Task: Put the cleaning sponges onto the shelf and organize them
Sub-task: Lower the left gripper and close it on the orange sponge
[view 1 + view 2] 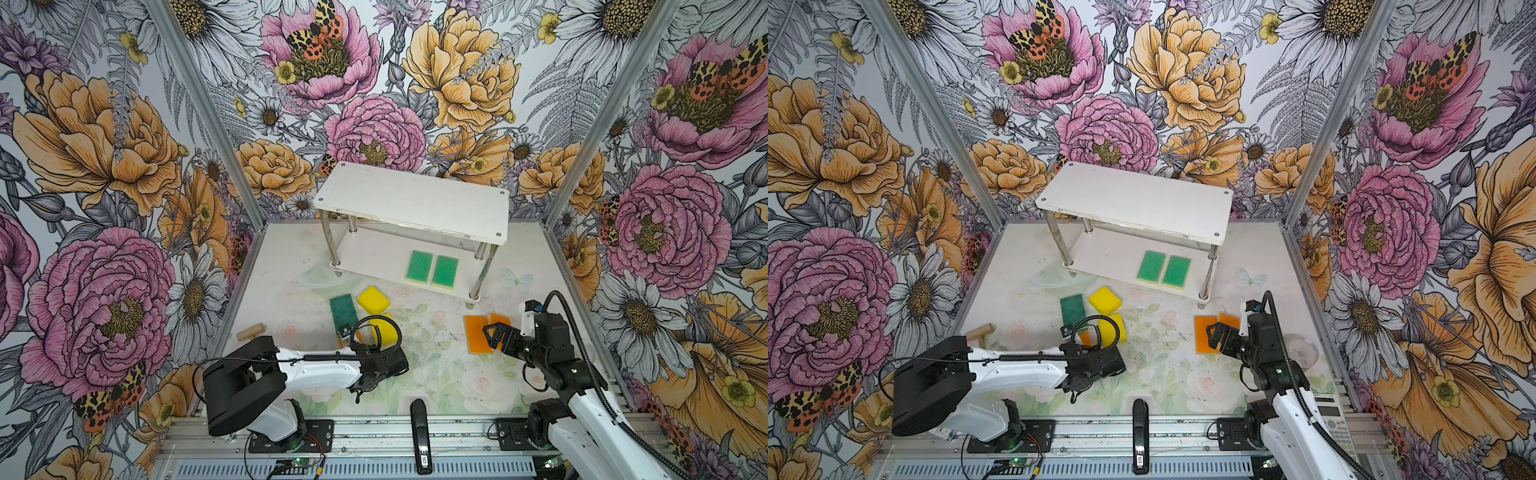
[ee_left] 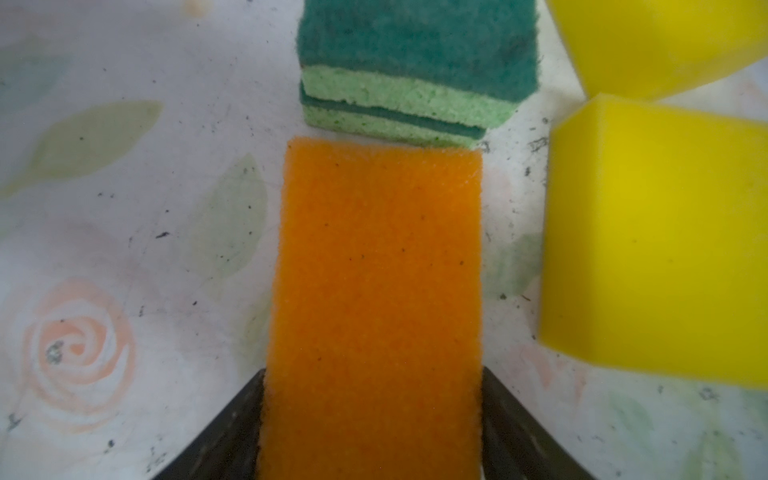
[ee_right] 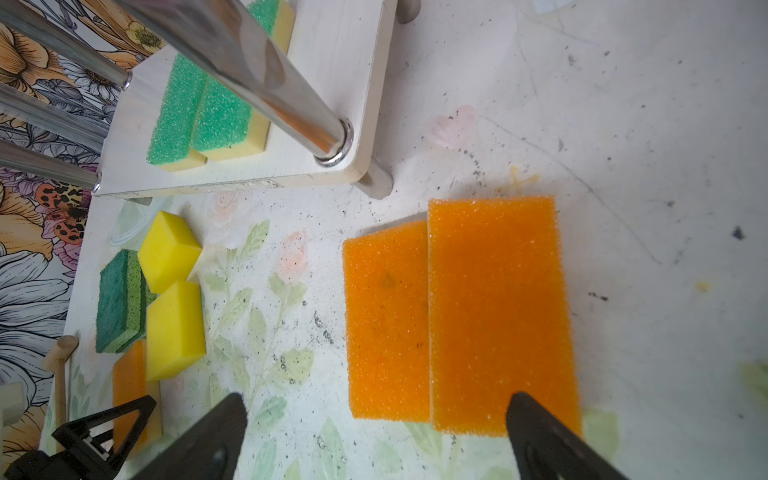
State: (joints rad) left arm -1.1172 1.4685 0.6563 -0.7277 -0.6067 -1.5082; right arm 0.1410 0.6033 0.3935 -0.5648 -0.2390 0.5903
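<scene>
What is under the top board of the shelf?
Two light green sponges lie side by side on the lower board, toward its right end. The top board hides the lower board's rear.

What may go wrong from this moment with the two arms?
The left jaws flank a flat orange foam sponge that seems to touch the stacked dark green sponges; lifting may drag them. The open right jaws hover above two overlapping orange foam sponges; closing now would catch neither.
</scene>
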